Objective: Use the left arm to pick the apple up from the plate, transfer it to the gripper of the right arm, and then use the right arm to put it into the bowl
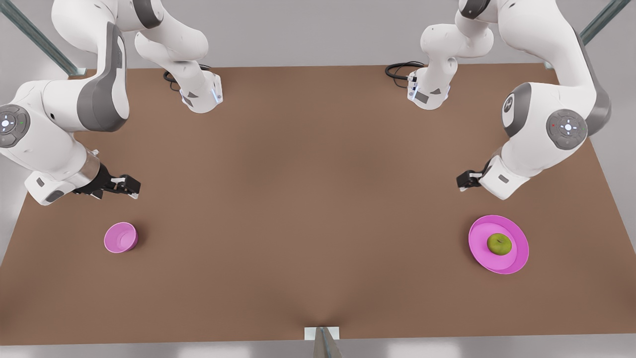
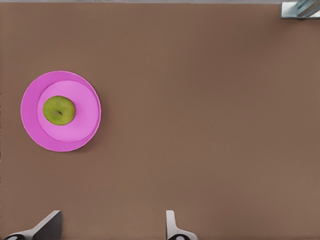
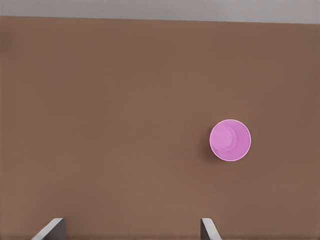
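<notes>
Brown table (image 1: 308, 199) carries everything. Plate (image 1: 516, 258) sits near the front view's right edge, apple (image 1: 499, 244) resting on it, untouched. Bowl (image 1: 120, 237) stands well apart at the front view's left, nothing in it. Left gripper (image 1: 463, 180) hovers near the plate, fingers spread wide, holding nothing. Right gripper (image 1: 130, 188) hovers near the bowl, fingers likewise spread, holding nothing.

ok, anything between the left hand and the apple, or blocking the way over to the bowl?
Nothing visible. The left hand hangs open above bare table near the plate, where the apple sits uncovered. The right hand, open, waits near the bowl, with bare table between.
</notes>
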Action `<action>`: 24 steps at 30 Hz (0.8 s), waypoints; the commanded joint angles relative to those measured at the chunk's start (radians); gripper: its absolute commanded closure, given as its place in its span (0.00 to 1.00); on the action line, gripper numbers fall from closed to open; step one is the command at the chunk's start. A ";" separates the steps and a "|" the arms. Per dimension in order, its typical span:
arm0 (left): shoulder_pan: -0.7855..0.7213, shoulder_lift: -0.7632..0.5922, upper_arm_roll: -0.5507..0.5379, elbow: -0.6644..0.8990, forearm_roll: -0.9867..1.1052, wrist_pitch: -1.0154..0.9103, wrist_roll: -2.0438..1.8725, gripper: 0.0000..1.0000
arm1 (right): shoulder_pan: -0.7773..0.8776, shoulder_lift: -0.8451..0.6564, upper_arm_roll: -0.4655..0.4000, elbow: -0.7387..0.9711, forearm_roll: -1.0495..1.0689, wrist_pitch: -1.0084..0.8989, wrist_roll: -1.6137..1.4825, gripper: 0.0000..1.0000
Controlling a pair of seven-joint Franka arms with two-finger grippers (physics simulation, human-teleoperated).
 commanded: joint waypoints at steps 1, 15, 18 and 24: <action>0.003 0.001 -0.001 0.000 0.013 0.030 0.179 0.00 | 0.001 -0.001 0.000 0.000 0.000 0.000 -0.012 0.00; 0.089 0.279 0.249 -0.252 -0.236 0.659 0.292 0.00 | -0.002 -0.001 0.000 0.000 0.001 0.000 -0.012 0.00; 0.102 0.327 0.269 -0.253 -0.254 0.661 0.381 0.00 | -0.002 -0.001 0.000 0.000 0.001 0.000 -0.014 0.00; 0.123 0.377 0.295 -0.253 -0.253 0.682 0.458 0.00 | -0.002 -0.001 -0.001 0.000 0.001 0.000 -0.014 0.00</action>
